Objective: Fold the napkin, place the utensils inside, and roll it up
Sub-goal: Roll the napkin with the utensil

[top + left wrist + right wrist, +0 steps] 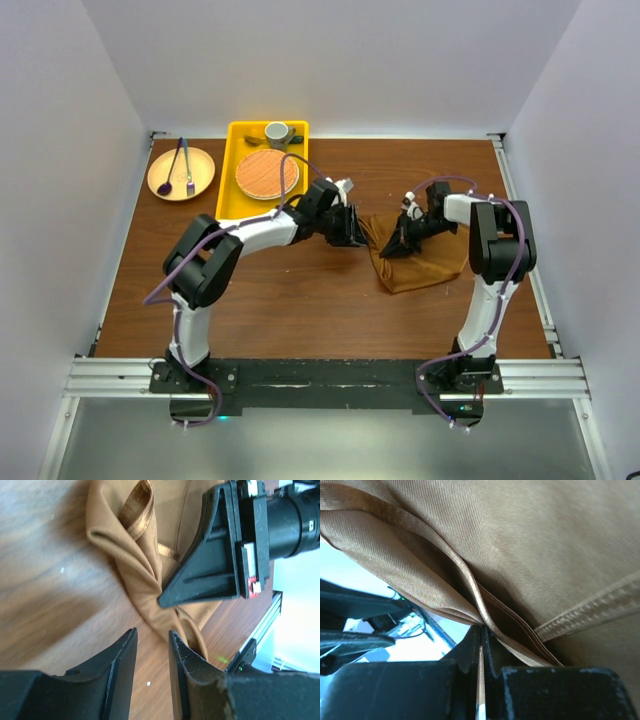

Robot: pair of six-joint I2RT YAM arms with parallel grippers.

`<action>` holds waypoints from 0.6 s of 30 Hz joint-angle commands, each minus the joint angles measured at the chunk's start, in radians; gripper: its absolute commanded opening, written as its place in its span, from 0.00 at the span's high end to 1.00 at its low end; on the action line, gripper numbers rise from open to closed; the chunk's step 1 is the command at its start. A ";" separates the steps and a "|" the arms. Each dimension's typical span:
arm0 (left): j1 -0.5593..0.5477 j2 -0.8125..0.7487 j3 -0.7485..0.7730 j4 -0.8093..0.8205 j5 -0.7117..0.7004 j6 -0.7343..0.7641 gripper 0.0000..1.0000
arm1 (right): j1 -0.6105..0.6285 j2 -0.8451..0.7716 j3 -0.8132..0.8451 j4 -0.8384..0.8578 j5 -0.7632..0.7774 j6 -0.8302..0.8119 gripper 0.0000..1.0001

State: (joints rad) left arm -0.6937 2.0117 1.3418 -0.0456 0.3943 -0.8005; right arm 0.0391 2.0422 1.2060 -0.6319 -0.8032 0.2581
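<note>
The rust-brown napkin [428, 262] lies crumpled on the table right of centre. My right gripper [397, 246] is shut on a folded edge of it at its left corner. In the right wrist view the cloth [520, 540] fills the upper and right part of the frame and a hem runs between the closed jaws [481, 630]. My left gripper [358, 232] sits low over the table just left of the napkin. In the left wrist view it [152, 632] is narrowly open and empty, its tips just short of the bunched cloth [145, 565], facing the right gripper [200, 580]. I cannot make out the cream spoon.
A yellow tray [228, 190] at the back holds a round orange woven mat [267, 174] and a small cup [277, 132]. A tan plate [200, 160] at the back left holds a purple spoon [165, 185] and a dark fork [188, 170].
</note>
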 commanded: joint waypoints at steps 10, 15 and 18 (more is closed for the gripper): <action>0.020 -0.237 -0.121 -0.052 -0.060 0.040 0.66 | 0.154 0.058 -0.066 0.055 0.180 0.006 1.00; 0.020 -0.261 -0.171 -0.027 -0.048 0.023 0.66 | 0.170 0.027 -0.062 0.052 0.121 0.004 1.00; 0.020 -0.245 -0.179 -0.023 -0.037 0.018 0.67 | 0.147 0.024 -0.040 0.044 0.084 -0.003 1.00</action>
State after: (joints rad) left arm -0.6762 1.7817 1.1839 -0.0917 0.3534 -0.7895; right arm 0.2012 2.0441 1.1809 -0.6235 -0.8463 0.2882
